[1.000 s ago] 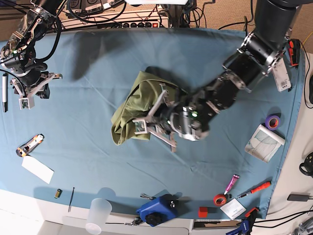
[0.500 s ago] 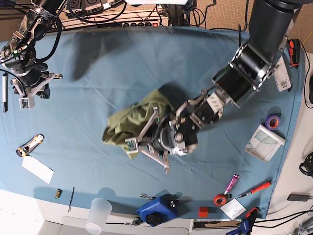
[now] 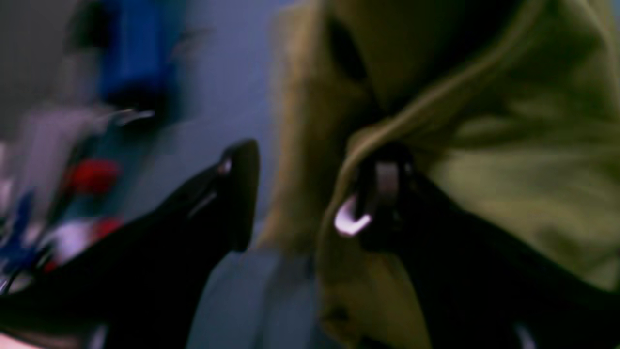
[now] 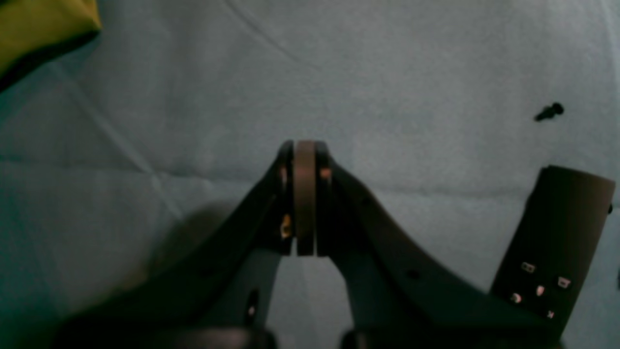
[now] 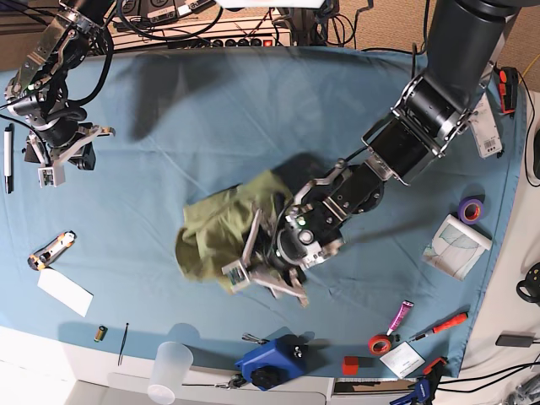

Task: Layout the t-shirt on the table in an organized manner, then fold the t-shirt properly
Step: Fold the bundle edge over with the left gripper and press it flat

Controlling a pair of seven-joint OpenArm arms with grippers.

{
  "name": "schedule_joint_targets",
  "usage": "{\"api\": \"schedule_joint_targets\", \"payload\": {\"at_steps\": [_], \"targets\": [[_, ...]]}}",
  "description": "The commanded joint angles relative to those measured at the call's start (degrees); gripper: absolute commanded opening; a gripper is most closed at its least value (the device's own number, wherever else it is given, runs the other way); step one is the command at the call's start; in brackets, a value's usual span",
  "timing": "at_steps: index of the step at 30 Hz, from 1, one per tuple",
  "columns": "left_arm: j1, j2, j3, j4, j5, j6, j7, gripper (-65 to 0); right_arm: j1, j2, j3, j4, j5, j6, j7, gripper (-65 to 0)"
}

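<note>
Table [image 5: 211, 110]: a wide surface covered with teal-blue cloth is seen in the base view; much bare cloth is left above and to the left of the shirt, while the near edge and the right edge are crowded with small items.
T-shirt [image 5: 221, 232]: it is lying bunched in a heap a little below the middle of the table, just beside the left gripper and partly under it. In the left wrist view the t-shirt [image 3: 508, 145] is seen as olive-green cloth with thick folds and a rolled hem; no sleeve or neck opening can be made out.
Left gripper [image 5: 268, 268]: it is lowered onto the right side of the heap. In the left wrist view the left gripper [image 3: 310, 194] is seen with jaws spread apart; one finger is pressed into a fold of the shirt, the other stands free over the bare cloth. Nothing is clamped between them.
Right gripper [image 5: 52, 160]: it is held near the left edge of the table, well apart from the shirt. In the right wrist view the right gripper [image 4: 305, 198] is seen clenched, pad against pad, with nothing held.
Blue tool [image 5: 270, 361]: it is placed at the near edge, below the shirt.
Plastic cup [image 5: 169, 369]: it is lying at the near edge, left of the blue tool.
Purple tape roll [image 5: 470, 210]: it is placed near the right edge.
</note>
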Motion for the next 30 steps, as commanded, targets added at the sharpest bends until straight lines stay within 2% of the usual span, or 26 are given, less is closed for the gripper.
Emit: {"api": "schedule_joint_targets", "payload": {"at_steps": [1, 4, 6, 10, 20, 21, 23, 26, 30], "targets": [[-2.1, 0.8, -0.5, 0.9, 2.1, 3.3, -1.2, -32.6, 0.6, 0.8, 0.3, 0.9, 0.8, -0.1, 1.1, -65.0], [-2.1, 2.0, -0.5, 1.2, 5.8, 11.7, 0.3, -32.6, 0.6, 0.9, 0.3, 0.9, 0.9, -0.1, 1.1, -65.0], [-2.1, 2.9, -0.5, 1.6, 7.6, 14.3, 3.7, -32.9, 0.6, 0.8, 0.3, 0.9, 0.9, -0.1, 1.2, -65.0], [-2.0, 4.4, -0.5, 3.2, 8.5, 14.1, 11.7, -33.0, 0.6, 0.9, 0.3, 0.9, 0.9, -0.1, 1.2, -65.0], [-0.8, 6.5, -0.5, 12.6, 5.6, 14.8, 24.1, -33.2, 0.6, 0.8, 0.3, 0.9, 0.9, -0.1, 1.3, -65.0], [0.1, 6.8, -0.5, 13.7, 4.3, 14.2, 24.3, -34.7, 0.6, 0.8, 0.3, 0.9, 0.9, -0.1, 1.3, -65.0], [2.4, 7.5, -0.5, 14.9, 1.8, 11.4, 23.1, -42.6, 0.6, 0.8, 0.3, 0.9, 0.9, -0.1, 1.4, -65.0], [6.8, 7.9, -0.5, 14.9, 1.3, 9.7, 18.1, -65.0, 0.6, 0.8, 0.3, 0.9, 0.9, -0.1, 1.3, -65.0], [10.8, 7.9, -0.5, 14.9, 5.9, 9.3, 16.5, -65.0, 0.6, 0.8, 0.3, 0.9, 0.9, -0.1, 1.2, -65.0]]}}
